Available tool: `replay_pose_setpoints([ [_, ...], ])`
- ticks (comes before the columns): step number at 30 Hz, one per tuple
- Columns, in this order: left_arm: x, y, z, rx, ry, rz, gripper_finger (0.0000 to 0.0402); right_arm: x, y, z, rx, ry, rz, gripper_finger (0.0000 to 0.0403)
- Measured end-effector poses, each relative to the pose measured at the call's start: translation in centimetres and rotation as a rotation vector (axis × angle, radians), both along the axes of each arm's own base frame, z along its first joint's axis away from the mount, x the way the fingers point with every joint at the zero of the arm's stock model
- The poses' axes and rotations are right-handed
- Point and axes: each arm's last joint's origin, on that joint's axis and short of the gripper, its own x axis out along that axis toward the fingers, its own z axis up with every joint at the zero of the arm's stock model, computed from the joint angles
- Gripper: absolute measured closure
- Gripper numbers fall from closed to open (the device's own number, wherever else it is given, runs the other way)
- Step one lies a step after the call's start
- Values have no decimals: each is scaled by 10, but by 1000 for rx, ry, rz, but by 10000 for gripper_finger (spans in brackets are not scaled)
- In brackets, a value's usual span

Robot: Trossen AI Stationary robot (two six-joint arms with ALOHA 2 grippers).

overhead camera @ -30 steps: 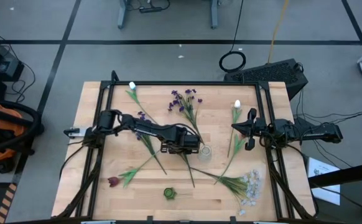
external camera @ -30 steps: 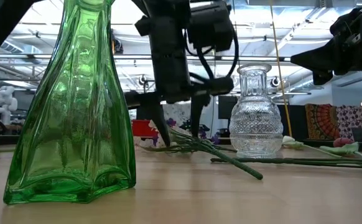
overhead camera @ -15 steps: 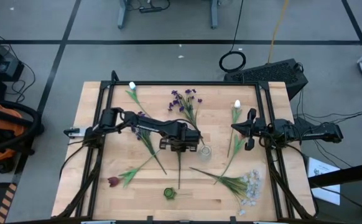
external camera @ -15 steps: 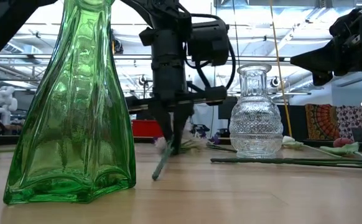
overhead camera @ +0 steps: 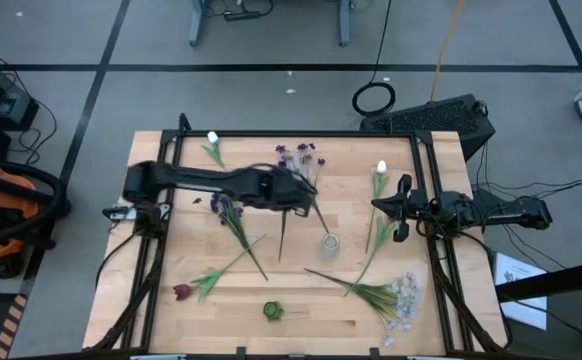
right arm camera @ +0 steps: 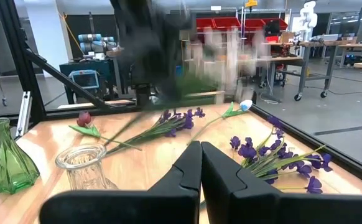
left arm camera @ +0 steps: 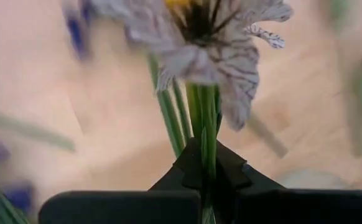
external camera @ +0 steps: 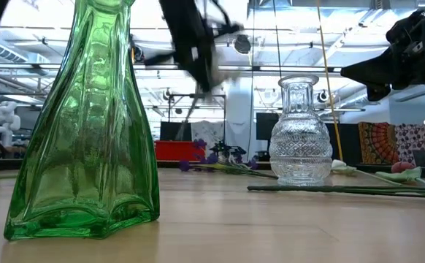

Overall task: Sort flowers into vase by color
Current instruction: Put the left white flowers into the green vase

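Green stem and pale striped petals fill my left wrist view: my left gripper [left arm camera: 204, 163] is clamped on a flower [left arm camera: 209, 43], the stem pinched between my two dark fingers [left arm camera: 184, 168]. From above, that gripper [overhead camera: 296, 190] is over the middle of the desk [overhead camera: 151, 262], just below the purple cluster [overhead camera: 296, 158] near the far edge, and the held stem [overhead camera: 283, 232] slants down toward the near side.

My right gripper [overhead camera: 403, 210] waits at the right side of the desk, beside a white bud [overhead camera: 380, 170]; in its own wrist view the fingers [right arm camera: 190, 168] are pressed together with nothing between them.

A small clear glass vase [overhead camera: 329, 243] stands close to the held stem's lower end, on its right. A green glass vase [overhead camera: 271, 311] stands near the front edge, well apart from it. In the low view the green vase [external camera: 85, 124] looms at the left and the clear one [external camera: 300, 135] sits farther back at the right.

Other flowers lie flat on the desk: a purple one [overhead camera: 226, 212] left of centre, a dark red tulip [overhead camera: 182, 292] at the front left, a white spray [overhead camera: 401, 298] at the front right, and another white bud [overhead camera: 212, 139] at the back left.
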Motion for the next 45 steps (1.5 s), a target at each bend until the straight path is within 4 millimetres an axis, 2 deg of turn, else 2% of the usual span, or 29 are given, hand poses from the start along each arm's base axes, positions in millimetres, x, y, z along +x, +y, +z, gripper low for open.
replay_pose_setpoints([
  [4,-30,-15,52,259,-49,-158,394,0,0,0,0,2,0,403],
  [7,-51,-28,78,344,-54,-336,394,0,0,0,0,2,0,403],
  [9,-59,-37,87,332,-71,-450,394,0,0,0,0,1,0,403],
  [11,-63,-46,90,308,-100,-485,394,0,0,0,0,2,0,403],
  [15,-66,-78,94,418,-95,-701,395,0,0,0,0,2,0,403],
  [19,-69,-111,88,476,-158,-853,395,0,0,0,0,1,0,403],
  [22,-81,-127,82,476,-214,-904,395,0,0,0,0,2,0,403],
  [24,-91,-136,83,465,-312,-928,395,0,0,0,0,2,0,403],
  [27,-116,-140,80,461,-432,-954,395,0,0,0,0,2,0,403],
  [32,-160,-136,80,484,-744,-939,395,0,0,0,0,1,0,403],
  [37,-192,-139,65,494,-1067,-917,396,0,0,0,0,2,0,403],
  [40,-198,-147,52,517,-1212,-903,396,0,0,0,0,3,0,403],
  [45,-184,-165,24,574,-1150,-972,396,0,0,0,0,3,0,403],
])
